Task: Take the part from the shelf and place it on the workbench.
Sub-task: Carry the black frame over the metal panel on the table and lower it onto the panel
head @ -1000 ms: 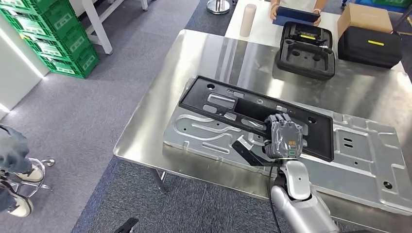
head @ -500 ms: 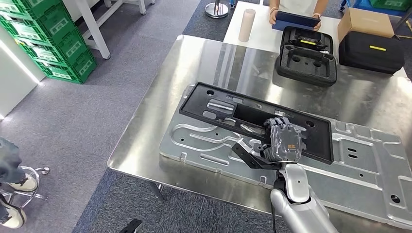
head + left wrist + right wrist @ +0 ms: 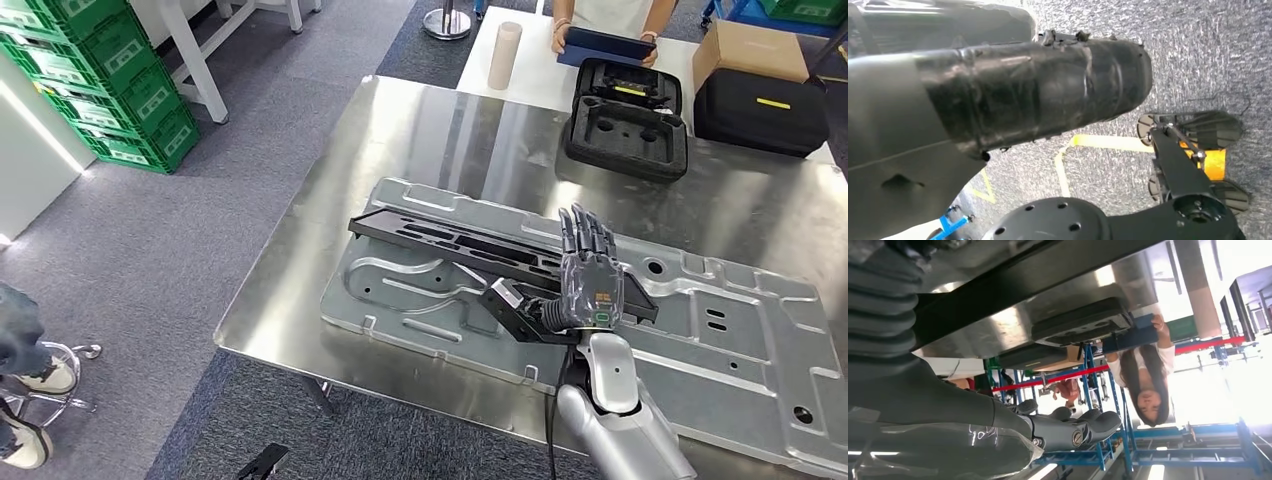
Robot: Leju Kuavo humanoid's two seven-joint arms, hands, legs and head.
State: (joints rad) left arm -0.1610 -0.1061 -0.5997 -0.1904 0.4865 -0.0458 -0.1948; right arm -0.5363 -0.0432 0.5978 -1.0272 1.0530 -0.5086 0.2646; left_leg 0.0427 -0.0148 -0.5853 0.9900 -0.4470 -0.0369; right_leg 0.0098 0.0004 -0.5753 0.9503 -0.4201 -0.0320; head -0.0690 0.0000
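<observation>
Your right hand (image 3: 590,285), lower centre, has fingers extended beside the black part (image 3: 470,250); grip unclear. Upper right on the table (image 3: 440,130), an open foam-lined case (image 3: 625,120) sits with bare cutouts.

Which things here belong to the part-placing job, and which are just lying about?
Part of the job:
- black part, tilted on edge
- right hand, fingers straight, against the part
- steel workbench
- silver stamped panel beneath the part

Lying about:
- open black foam case
- closed black case
- cardboard box
- beige roll
- green crates
</observation>
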